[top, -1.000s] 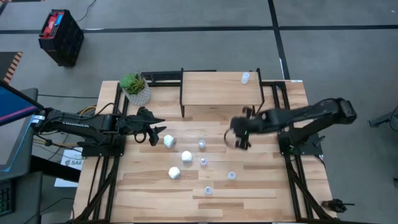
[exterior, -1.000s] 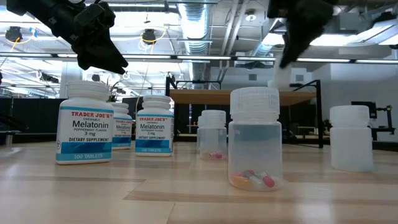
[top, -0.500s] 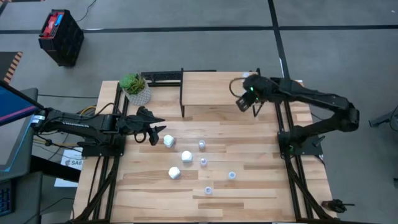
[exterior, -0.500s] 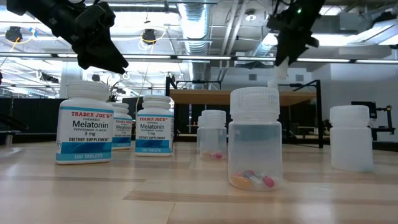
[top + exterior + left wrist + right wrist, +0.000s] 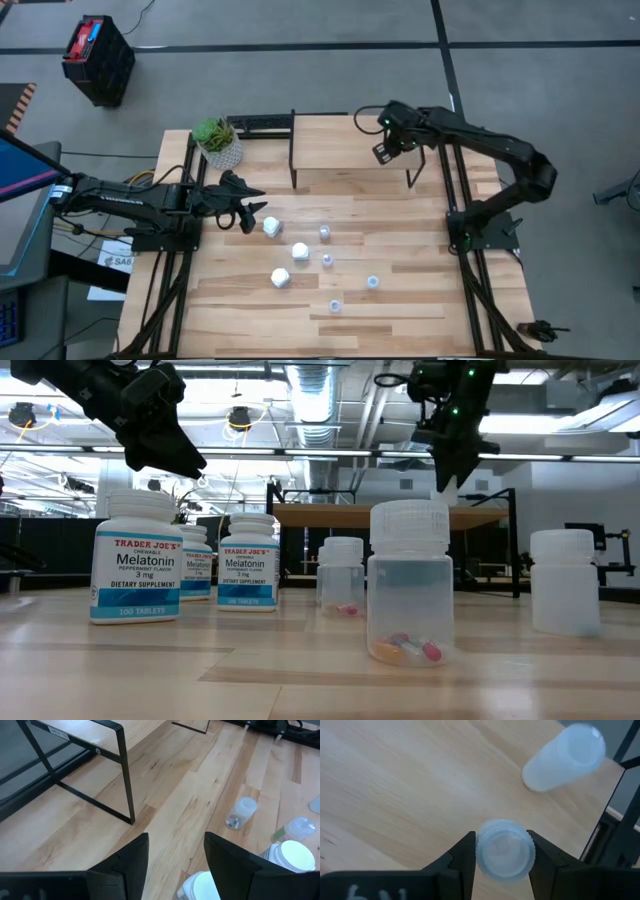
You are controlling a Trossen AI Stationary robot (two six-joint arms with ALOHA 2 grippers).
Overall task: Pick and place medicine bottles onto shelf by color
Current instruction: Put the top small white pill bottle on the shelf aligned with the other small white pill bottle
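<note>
Right end effector (image 5: 502, 851) over the far-right part of the shelf (image 5: 340, 150), fingers closed on a pale bottle (image 5: 505, 856).

Held bottle is upright, long axis vertical, cap facing the wrist camera, shelf top directly below it. A second pale bottle (image 5: 565, 757) already stands on the shelf just beyond, toward the far-right corner: the only thing close enough to clip when setting down. Cannot tell if the held bottle touches the shelf yet. Left end effector (image 5: 243, 210) hovers over the left of the worktop (image 5: 420, 300), fingers parted, holding nothing, just beside a white bottle (image 5: 271, 227). Remaining bottles are scattered mid-worktop, nearer the left arm; plant pot (image 5: 219, 143) at far left, clear of both.
</note>
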